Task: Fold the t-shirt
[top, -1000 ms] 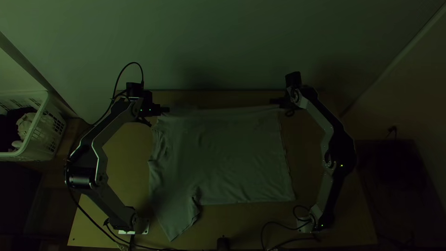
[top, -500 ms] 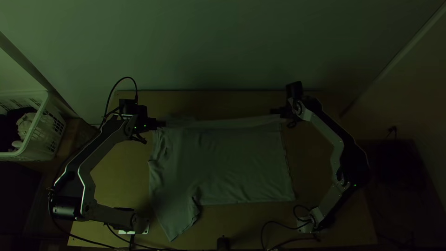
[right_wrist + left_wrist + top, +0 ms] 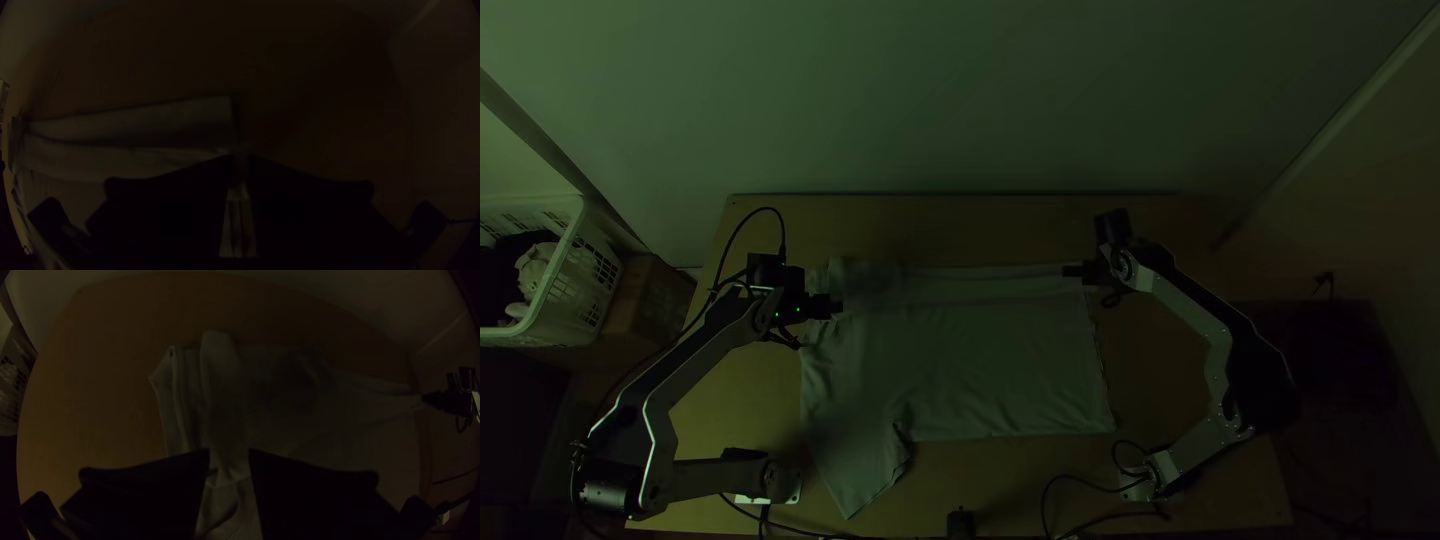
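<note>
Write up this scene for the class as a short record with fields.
Garment: t-shirt, mostly spread, one part jutting toward the near edge
Surface: light wooden table
Left gripper: at the shirt's left side, fingers apart
Right gripper: closed on cloth near the far right corner
Left of table: white basket holding dark and pale items

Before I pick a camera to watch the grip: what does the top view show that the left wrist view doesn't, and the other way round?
Top view: the left arm's base and the t-shirt's near flap.
Left wrist view: the gap between the left gripper's open fingers, with cloth beyond.
Both: the t-shirt running to the right gripper, and the basket.
</note>
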You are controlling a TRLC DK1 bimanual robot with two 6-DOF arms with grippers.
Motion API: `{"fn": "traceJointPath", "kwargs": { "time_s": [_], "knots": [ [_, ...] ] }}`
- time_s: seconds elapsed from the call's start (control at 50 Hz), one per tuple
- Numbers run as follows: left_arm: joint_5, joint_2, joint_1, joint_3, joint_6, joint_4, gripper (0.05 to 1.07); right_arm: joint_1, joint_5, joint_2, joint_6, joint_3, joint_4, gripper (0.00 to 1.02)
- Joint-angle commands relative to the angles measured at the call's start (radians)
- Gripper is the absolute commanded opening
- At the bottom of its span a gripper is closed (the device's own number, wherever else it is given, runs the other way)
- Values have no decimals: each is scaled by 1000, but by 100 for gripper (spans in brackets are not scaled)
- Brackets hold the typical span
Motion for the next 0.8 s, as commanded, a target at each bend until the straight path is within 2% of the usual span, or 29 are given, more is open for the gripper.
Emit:
{"fn": "traceJointPath", "kwargs": {
  "time_s": [0.0, 0.12, 0.22, 0.34, 0.46, 0.6, 0.7, 0.78],
  "knots": [
    [0, -87, -16, -42, -30, -15, 102, -24, 13, -64, 27, -44, 8, 92],
    [24, -173, 0, -64, -60, -18, 102, -38, 13, -113, 27, -61, 6, 98],
    [72, -230, 39, -55, -50, -25, 102, -41, 12, -163, 23, -73, 3, 98],
    [75, -276, 50, -13, -15, -105, 102, -39, 7, -252, 3, -95, -1, 98],
    [75, -351, 50, -12, -14, -147, 102, -34, 7, -324, 13, -102, -7, 98],
    [75, -433, 37, 1, -4, -268, 102, -39, 7, -385, 53, -105, -15, 98],
    [75, -479, -19, 11, 23, -416, 102, -51, 7, -416, 92, -105, -32, 98],
    [72, -506, -53, 13, 31, -519, 102, -53, 2, -431, 93, -102, -57, 98]
  ]
}}
